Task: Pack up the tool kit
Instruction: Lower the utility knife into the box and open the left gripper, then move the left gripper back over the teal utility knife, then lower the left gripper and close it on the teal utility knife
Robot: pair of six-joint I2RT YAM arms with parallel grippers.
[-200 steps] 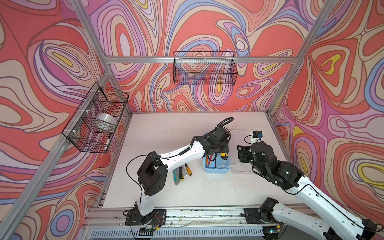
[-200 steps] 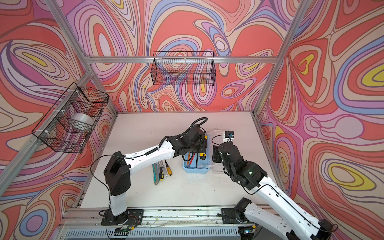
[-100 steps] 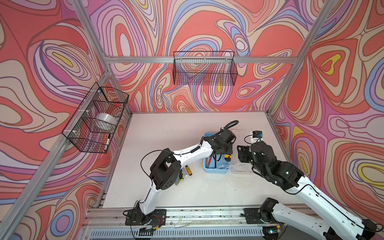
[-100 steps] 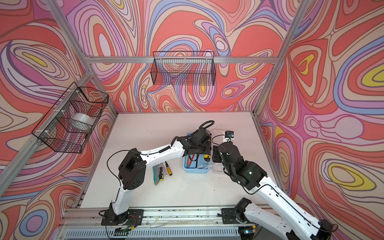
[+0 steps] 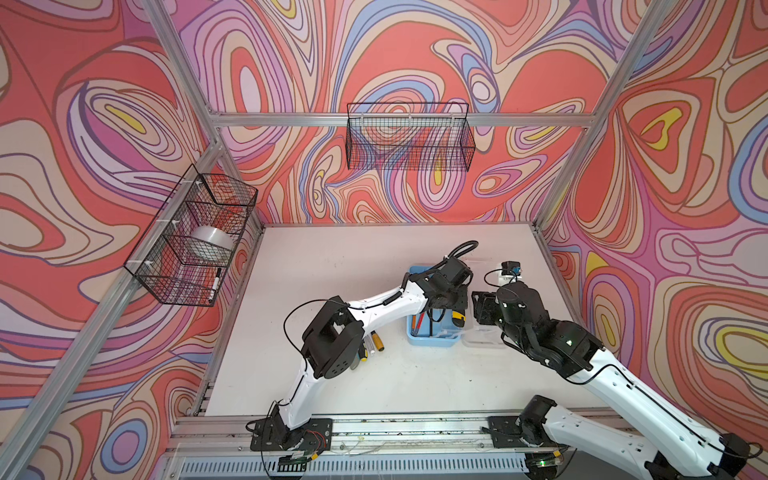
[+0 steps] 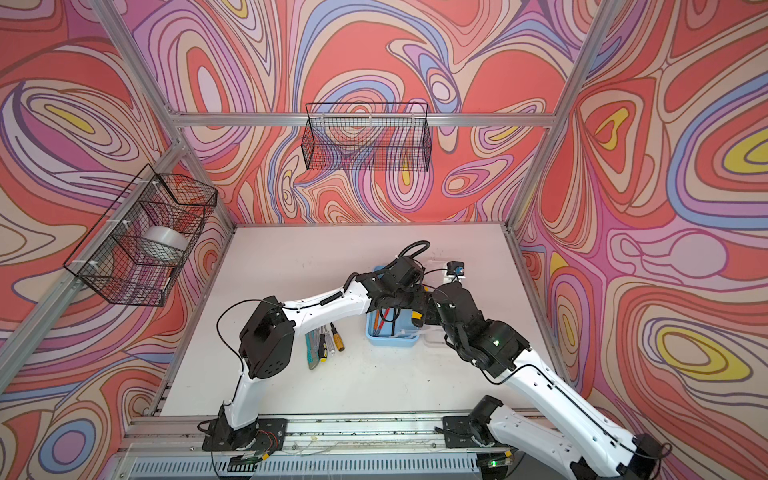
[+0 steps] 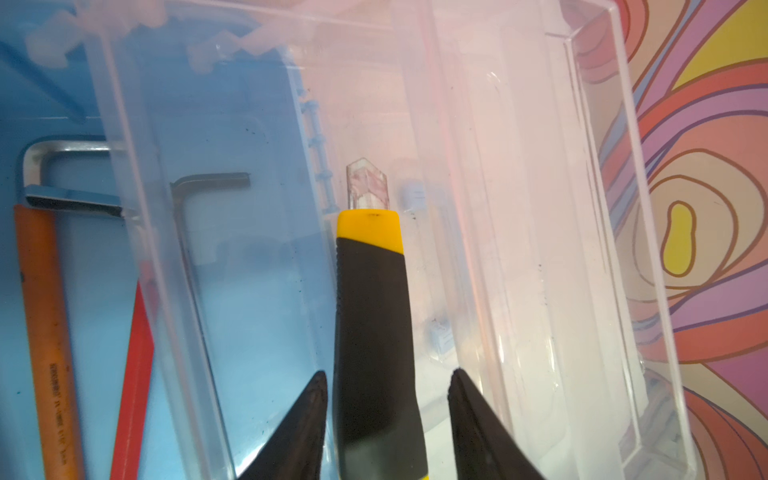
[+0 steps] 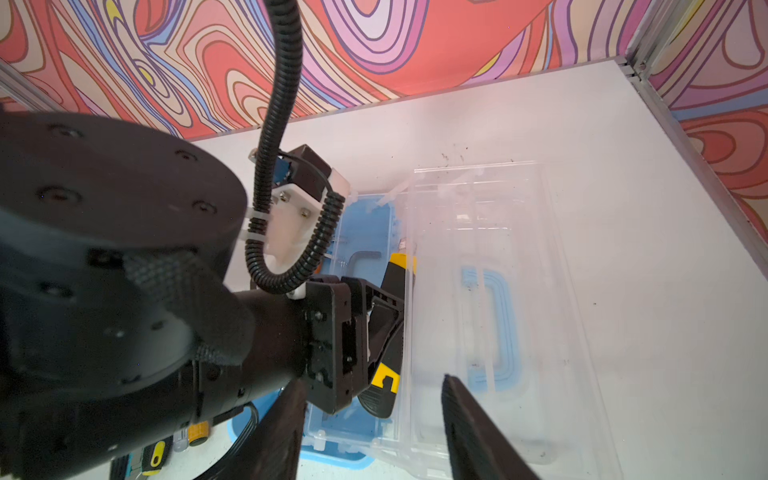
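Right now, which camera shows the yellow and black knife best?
The left wrist view: the knife fills the middle between the fingers of the left hand, and its clear tip is plain. The right wrist view shows it partly hidden behind that hand. In both top views it is just a yellow speck by the blue case.

Bright even light; soft shadows; near fingers point(image 7: 305, 428) blurred.

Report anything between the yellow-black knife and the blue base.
The clear lid lies between them. The utility knife is between the left gripper's parted jaws at the blue base's lid-side edge; the hex keys lie clear.
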